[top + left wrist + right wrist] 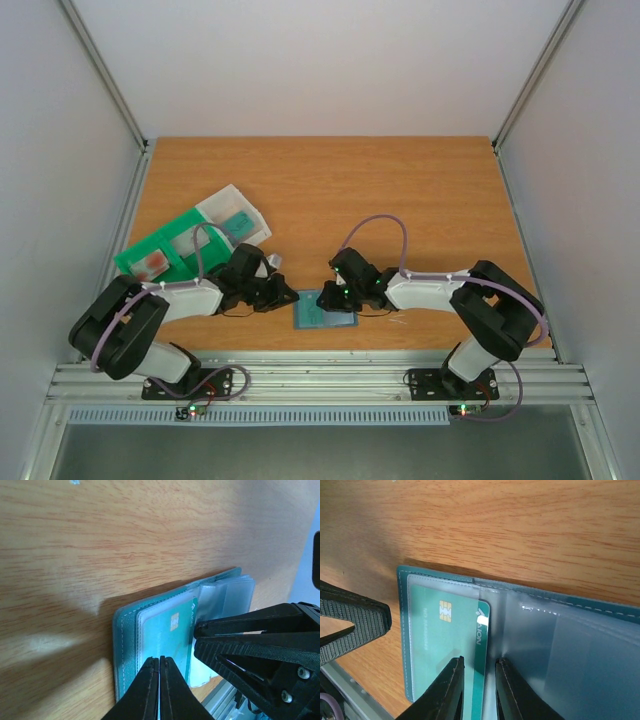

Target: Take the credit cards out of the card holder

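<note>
The slate-blue card holder (325,312) lies open and flat near the table's front edge. A green card with a gold chip (447,630) sits in the clear sleeve of its left leaf, one long edge sticking out toward the fold. My right gripper (479,667) is open a little, and its fingertips straddle that edge. My left gripper (159,662) is shut, with its tips in the air just off the holder's left edge. In the top view the left gripper (286,297) and the right gripper (338,296) are a little apart at the holder. A whitish piece (202,674) pokes out at the near edge. A reddish-pink card shows in the green tray.
A green tray with a clear box (185,250) lies at the left, behind my left arm. The metal rail (320,375) runs just in front of the holder. White enclosure walls stand on both sides and at the back.
</note>
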`<state>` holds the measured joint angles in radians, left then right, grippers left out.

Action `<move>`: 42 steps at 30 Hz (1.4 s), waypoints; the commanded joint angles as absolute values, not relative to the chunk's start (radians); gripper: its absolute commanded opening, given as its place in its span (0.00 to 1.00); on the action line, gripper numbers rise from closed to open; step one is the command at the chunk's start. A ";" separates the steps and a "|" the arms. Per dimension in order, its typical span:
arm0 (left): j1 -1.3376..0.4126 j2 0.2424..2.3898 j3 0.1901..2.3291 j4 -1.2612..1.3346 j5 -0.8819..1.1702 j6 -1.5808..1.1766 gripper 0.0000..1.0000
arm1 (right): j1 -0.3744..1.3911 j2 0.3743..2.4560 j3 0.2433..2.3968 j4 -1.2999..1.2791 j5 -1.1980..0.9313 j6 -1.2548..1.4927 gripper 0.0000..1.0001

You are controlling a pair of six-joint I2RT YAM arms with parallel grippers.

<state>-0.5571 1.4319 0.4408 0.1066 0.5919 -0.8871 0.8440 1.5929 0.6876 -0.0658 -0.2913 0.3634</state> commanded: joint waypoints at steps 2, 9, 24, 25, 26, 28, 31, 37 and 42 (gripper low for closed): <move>-0.563 1.447 0.423 0.186 0.595 -0.884 0.02 | 0.835 1.622 0.658 -0.018 -0.300 0.382 0.20; -0.563 1.439 0.421 0.188 0.598 -0.886 0.00 | 0.834 1.625 0.641 -0.004 -0.301 0.389 0.19; -0.563 1.533 0.400 0.200 0.537 -0.855 0.00 | 0.823 1.618 0.626 -0.003 -0.307 0.399 0.22; -0.564 1.533 0.400 0.192 0.531 -0.852 0.00 | 0.820 1.621 0.624 0.024 -0.313 0.404 0.22; -0.564 1.532 0.400 0.181 0.522 -0.851 0.00 | 0.819 1.623 0.622 0.034 -0.317 0.407 0.22; -0.564 1.529 0.400 0.165 0.506 -0.846 0.00 | 0.817 1.626 0.621 0.047 -0.326 0.410 0.21; -0.564 1.524 0.394 0.159 0.496 -0.841 0.00 | 0.813 1.626 0.619 0.062 -0.337 0.411 0.19; -0.564 1.518 0.382 0.169 0.486 -0.853 0.00 | 0.789 1.640 0.595 0.146 -0.392 0.435 0.11; -0.565 1.519 0.376 0.163 0.477 -0.864 0.00 | 0.772 1.659 0.573 0.209 -0.420 0.456 0.04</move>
<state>-0.5610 1.5021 0.4088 0.1951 0.5697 -0.8677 0.7872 1.6264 0.6025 0.1490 -0.4042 0.4335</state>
